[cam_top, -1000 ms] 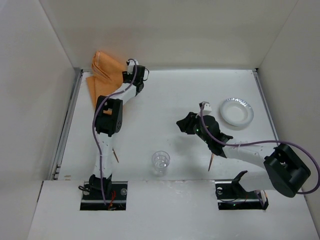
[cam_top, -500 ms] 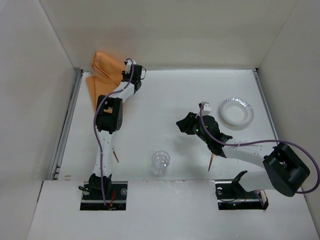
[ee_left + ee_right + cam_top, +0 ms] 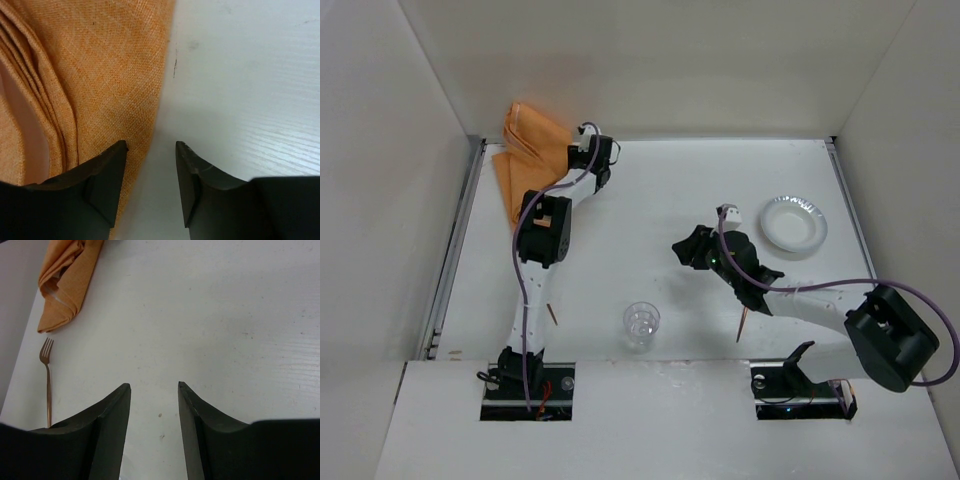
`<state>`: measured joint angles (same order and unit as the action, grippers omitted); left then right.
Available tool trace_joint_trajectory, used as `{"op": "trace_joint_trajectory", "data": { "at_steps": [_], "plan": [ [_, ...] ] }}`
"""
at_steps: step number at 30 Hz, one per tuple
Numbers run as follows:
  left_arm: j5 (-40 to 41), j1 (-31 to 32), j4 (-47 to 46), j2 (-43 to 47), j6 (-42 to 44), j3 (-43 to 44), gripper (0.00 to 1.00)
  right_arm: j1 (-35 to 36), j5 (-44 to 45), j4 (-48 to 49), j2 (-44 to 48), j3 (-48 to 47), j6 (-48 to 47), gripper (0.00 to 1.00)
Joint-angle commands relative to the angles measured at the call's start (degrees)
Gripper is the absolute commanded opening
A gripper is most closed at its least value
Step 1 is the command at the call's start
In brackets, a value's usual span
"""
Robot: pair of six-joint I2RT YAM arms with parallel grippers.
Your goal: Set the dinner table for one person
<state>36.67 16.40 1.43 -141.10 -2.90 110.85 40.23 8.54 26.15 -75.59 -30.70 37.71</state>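
The dinner table [image 3: 670, 190] is a wide white top. A folded orange cloth [image 3: 525, 150] lies bunched at its back left corner. My left gripper [image 3: 588, 150] hovers low at the cloth's right edge. In the left wrist view it [image 3: 151, 145] is open, one finger over the orange cloth [image 3: 90, 75], the other over bare table, gripping nothing. My right gripper [image 3: 684, 250] is mid-table; in its wrist view it [image 3: 154, 386] is open over bare white surface.
A white plate [image 3: 794, 224] sits at the right. A clear glass [image 3: 641, 325] stands near the front centre. A copper fork [image 3: 47, 380] lies by the left arm, below the cloth [image 3: 67, 280]. Another thin copper utensil [image 3: 743, 325] lies beside the right arm.
My left gripper narrowed half a second ago and has opened again, shifting slightly right and nearer along the cloth's edge. The cloth has stayed put and the right arm is still.
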Motion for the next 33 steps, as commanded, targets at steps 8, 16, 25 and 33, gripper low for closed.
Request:
{"op": "trace_joint_trajectory", "data": {
  "at_steps": [8, 16, 25, 33],
  "plan": [
    [5.7, -0.4, -4.3, 1.1, 7.4, -2.0, 0.35, 0.6, 0.2, 3.4, -0.1, -1.7, -0.9, 0.49],
    [-2.8, 1.7, 0.6, 1.8, 4.3, 0.2, 0.06, 0.6, -0.3, 3.2, -0.2, -1.7, -0.7, 0.49],
    [-7.9, 7.0, -0.5, 4.6, -1.3, 0.6, 0.01, 0.5, -0.2, 3.4, -0.3, -1.6, -0.7, 0.49],
    [-0.4, 7.7, 1.1, 9.2, -1.7, -1.2, 0.32, 0.6, 0.3, 3.4, 0.7, -1.3, -1.0, 0.52]
  ]
}}
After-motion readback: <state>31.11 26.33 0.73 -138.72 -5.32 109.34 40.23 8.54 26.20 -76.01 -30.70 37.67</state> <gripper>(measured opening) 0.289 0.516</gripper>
